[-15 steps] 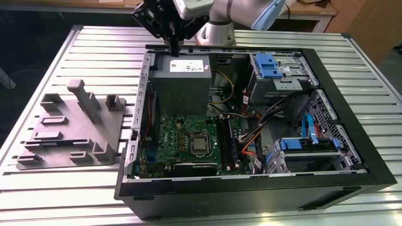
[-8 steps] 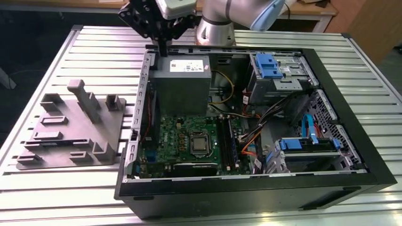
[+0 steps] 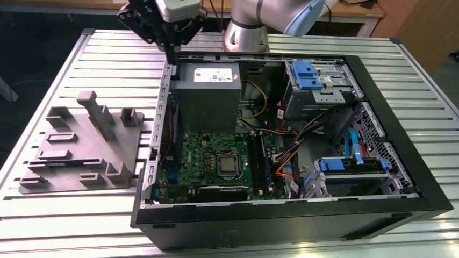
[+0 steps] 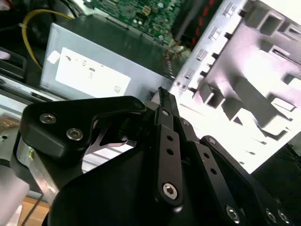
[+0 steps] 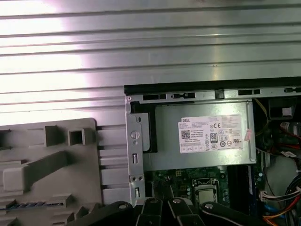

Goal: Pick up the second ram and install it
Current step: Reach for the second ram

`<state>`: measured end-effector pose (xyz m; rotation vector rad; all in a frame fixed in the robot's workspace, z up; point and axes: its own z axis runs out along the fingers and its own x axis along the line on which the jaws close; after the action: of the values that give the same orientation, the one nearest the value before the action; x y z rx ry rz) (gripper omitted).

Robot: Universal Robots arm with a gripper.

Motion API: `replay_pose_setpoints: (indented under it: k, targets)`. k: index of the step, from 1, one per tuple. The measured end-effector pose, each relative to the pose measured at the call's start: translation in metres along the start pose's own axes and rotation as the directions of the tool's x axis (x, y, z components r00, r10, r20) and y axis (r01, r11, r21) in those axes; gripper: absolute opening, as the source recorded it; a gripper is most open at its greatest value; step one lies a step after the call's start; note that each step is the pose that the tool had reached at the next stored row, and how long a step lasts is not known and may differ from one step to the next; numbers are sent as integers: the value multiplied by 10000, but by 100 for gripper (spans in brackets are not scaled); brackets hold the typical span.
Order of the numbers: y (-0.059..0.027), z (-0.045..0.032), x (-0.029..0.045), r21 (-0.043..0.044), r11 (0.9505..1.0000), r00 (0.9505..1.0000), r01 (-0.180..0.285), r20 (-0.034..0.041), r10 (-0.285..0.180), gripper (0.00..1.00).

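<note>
fingers [image 4: 165, 127] look pinched together on nothing, with the gripper [image 3: 173, 47] hanging above the computer case's [image 3: 287, 215] rear edge by the power supply [image 3: 206, 88]. the second ram [image 5: 29, 205] sits in 1 slot of the grey tray [image 5: 89, 179], which likely steadies it for grasping.

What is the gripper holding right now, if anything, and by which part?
Nothing. The gripper hangs above a corner of the computer case, by the power supply, and nothing sits in its grip.
</note>
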<state>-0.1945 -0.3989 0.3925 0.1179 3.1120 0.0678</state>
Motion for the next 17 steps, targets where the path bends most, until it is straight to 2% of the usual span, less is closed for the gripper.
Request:
replay_pose_setpoints:
  k: [5, 17]
  targets:
    - [-14, -2, 180, 0, 10000, 10000, 0, 0, 0, 10]
    - [-43, 1, 559, 0, 10000, 10000, 0, 1, 0, 10]
